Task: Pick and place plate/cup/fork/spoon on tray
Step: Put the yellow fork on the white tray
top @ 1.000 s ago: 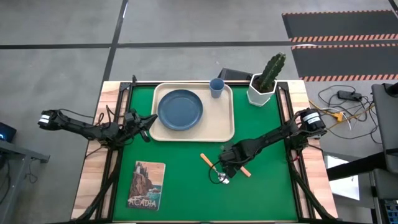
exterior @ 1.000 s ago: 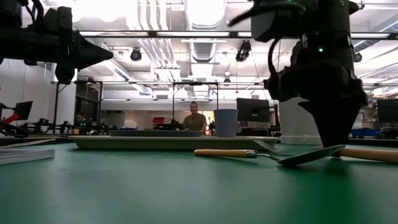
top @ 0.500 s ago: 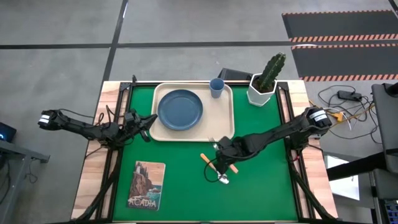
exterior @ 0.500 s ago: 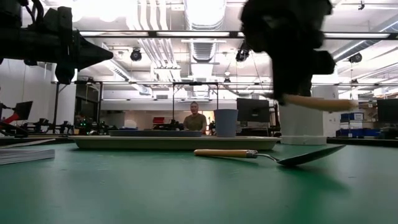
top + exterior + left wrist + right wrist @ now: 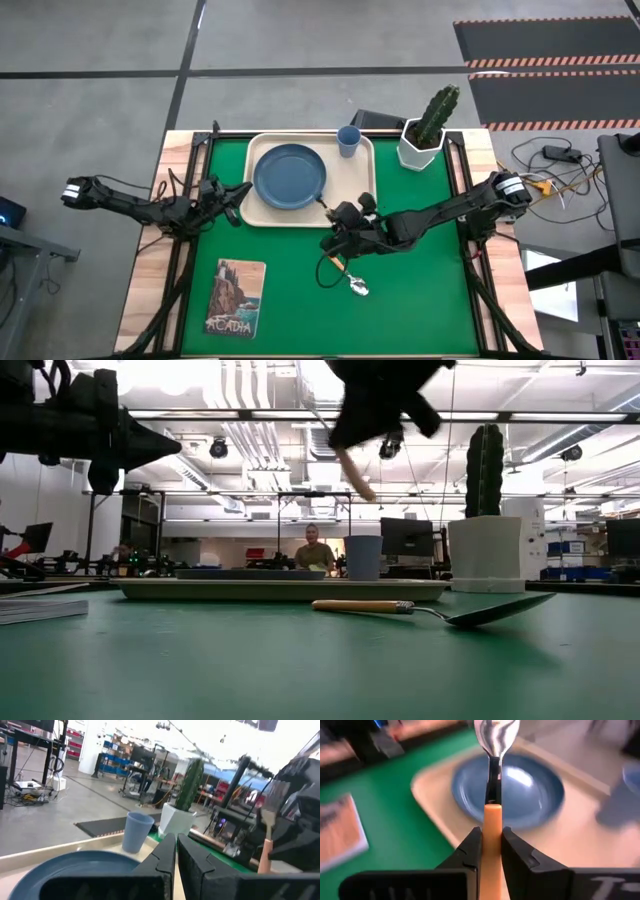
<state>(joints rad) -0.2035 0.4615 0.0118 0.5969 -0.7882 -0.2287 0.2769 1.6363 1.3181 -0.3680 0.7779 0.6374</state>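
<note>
Two pieces are not on the tray [image 5: 366, 196] yet, and the nearer one, the spoon [image 5: 352, 283], lies flat on the green counter, apart from any jaws, its bowl toward the front edge, where it also lay a second ago. Just behind and above it, the right gripper [image 5: 340, 222] has its jaws clenched on the orange handle of the fork [image 5: 492, 827]. A second ago it was down at the counter to the right of the spoon; now it has lifted the fork clear and swung it toward the tray's front rim, tines leading toward the plate [image 5: 289, 177]. So the pick looks done and what remains for the fork is the carry and set-down, probably on bare tray beside the plate. The left gripper [image 5: 235, 195] waits at the tray's left edge, jaws closed on nothing. Farther back, the plate sits on the tray, and the cup [image 5: 348, 140] stands upright in its far corner
</note>
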